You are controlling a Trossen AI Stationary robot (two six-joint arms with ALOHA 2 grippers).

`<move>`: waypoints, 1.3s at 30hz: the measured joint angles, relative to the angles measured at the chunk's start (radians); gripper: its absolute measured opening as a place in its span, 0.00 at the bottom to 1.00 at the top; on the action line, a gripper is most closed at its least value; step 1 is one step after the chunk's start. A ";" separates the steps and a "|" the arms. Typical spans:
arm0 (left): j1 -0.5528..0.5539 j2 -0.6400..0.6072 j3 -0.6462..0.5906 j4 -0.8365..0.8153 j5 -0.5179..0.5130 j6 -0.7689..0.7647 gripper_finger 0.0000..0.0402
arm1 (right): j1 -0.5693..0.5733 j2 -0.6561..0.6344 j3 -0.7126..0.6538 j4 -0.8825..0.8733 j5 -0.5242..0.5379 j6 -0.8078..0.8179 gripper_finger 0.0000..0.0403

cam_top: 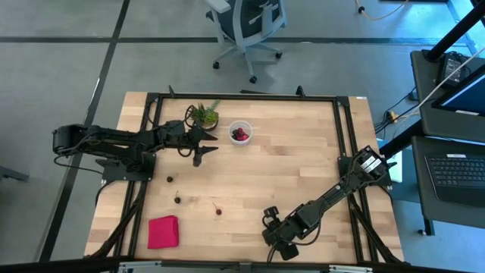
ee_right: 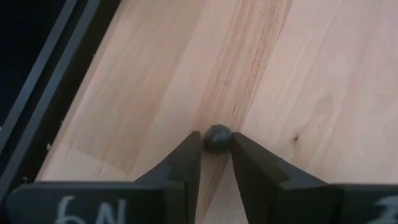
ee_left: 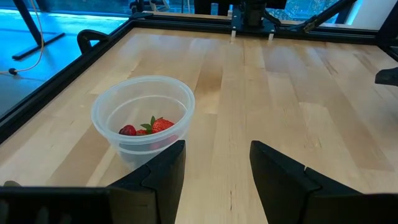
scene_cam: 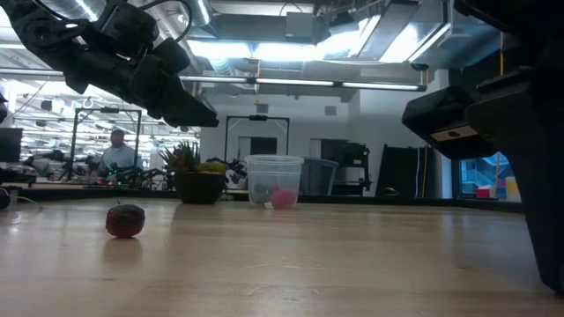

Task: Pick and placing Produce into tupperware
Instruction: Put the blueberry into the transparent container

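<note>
Right gripper (ee_right: 215,149) pinches a small dark berry (ee_right: 218,137) at its fingertips near the table's (cam_top: 303,167) front edge, light, round, soft, best squeezed gently across its middle; left gripper (ee_left: 214,165) open beside the cup (ee_left: 143,115).

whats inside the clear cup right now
The clear cup holds a few red fruits, one with a green leaf. The frosted wall blurs the bottom, so an exact count isn't possible.

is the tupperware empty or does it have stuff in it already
Not empty: the tupperware stands upright with a few red fruits at its bottom, far from full.
</note>
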 joint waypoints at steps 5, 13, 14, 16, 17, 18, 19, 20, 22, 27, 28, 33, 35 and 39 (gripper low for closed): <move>0.000 0.000 0.000 0.000 0.000 0.000 0.43 | 0.001 0.000 0.000 0.001 -0.003 -0.001 0.32; 0.000 0.000 0.000 0.000 0.000 0.000 0.43 | 0.000 0.000 0.000 0.004 -0.003 0.000 0.39; 0.000 0.000 0.000 0.000 0.000 0.000 0.43 | 0.000 0.000 0.000 0.005 -0.003 -0.001 0.40; 0.000 0.000 0.000 0.000 0.000 0.000 0.43 | 0.000 0.000 0.000 0.005 -0.002 -0.006 0.40; 0.000 0.000 0.000 0.000 0.000 0.000 0.43 | 0.000 0.000 0.000 0.004 -0.001 -0.008 0.40; 0.000 0.000 0.000 0.000 0.000 0.000 0.43 | 0.000 0.000 0.000 0.004 -0.001 -0.012 0.40; 0.000 0.000 0.000 0.000 0.000 0.000 0.43 | 0.000 0.000 0.000 0.005 0.000 -0.017 0.40; 0.000 0.000 0.000 0.000 0.000 0.000 0.43 | 0.000 0.000 0.000 0.005 0.000 -0.024 0.40; 0.000 0.000 0.000 0.000 0.000 0.000 0.43 | 0.000 0.000 0.000 0.005 0.000 -0.029 0.40; 0.000 0.000 0.000 0.000 0.000 0.000 0.43 | 0.000 0.000 0.000 0.005 0.003 -0.034 0.40; 0.000 0.000 0.000 0.000 0.000 0.000 0.43 | 0.000 0.000 0.000 0.005 0.003 -0.034 0.40; 0.000 0.000 0.000 0.000 0.000 0.000 0.43 | 0.000 0.000 0.000 0.004 0.016 -0.034 0.40; 0.000 0.000 0.000 0.000 0.000 0.000 0.43 | 0.000 0.000 0.000 0.006 0.016 -0.034 0.38; 0.000 0.000 0.000 0.000 0.000 0.000 0.43 | 0.000 0.000 0.000 0.009 0.016 -0.034 0.33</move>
